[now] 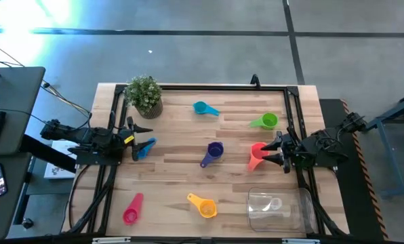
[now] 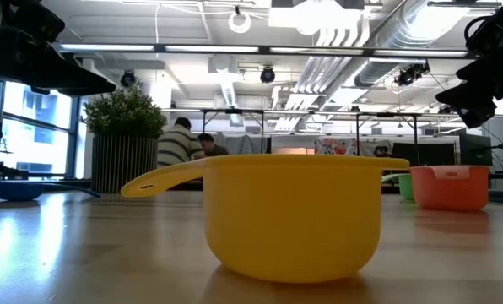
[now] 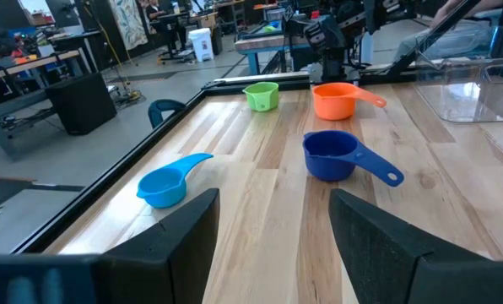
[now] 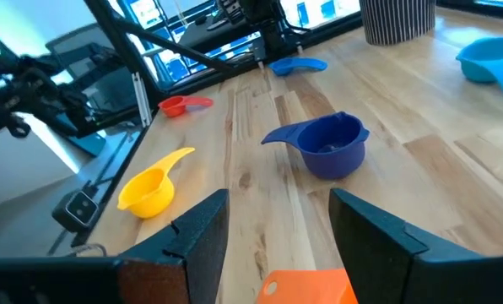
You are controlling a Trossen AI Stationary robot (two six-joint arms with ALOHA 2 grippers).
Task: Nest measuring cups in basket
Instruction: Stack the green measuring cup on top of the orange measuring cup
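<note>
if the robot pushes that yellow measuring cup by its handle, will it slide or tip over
Probably slide and swivel: the yellow measuring cup sits upright on a broad base on the smooth wooden table. It looks like thin, light plastic, so it should move easily. Its rounded bowl could slip from a pinch.

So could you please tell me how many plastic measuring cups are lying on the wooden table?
7: teal cup and green cup at the far side, purple cup mid-table, red-orange cup by the right arm, blue cup by the left arm, pink cup and yellow cup nearest.
</note>
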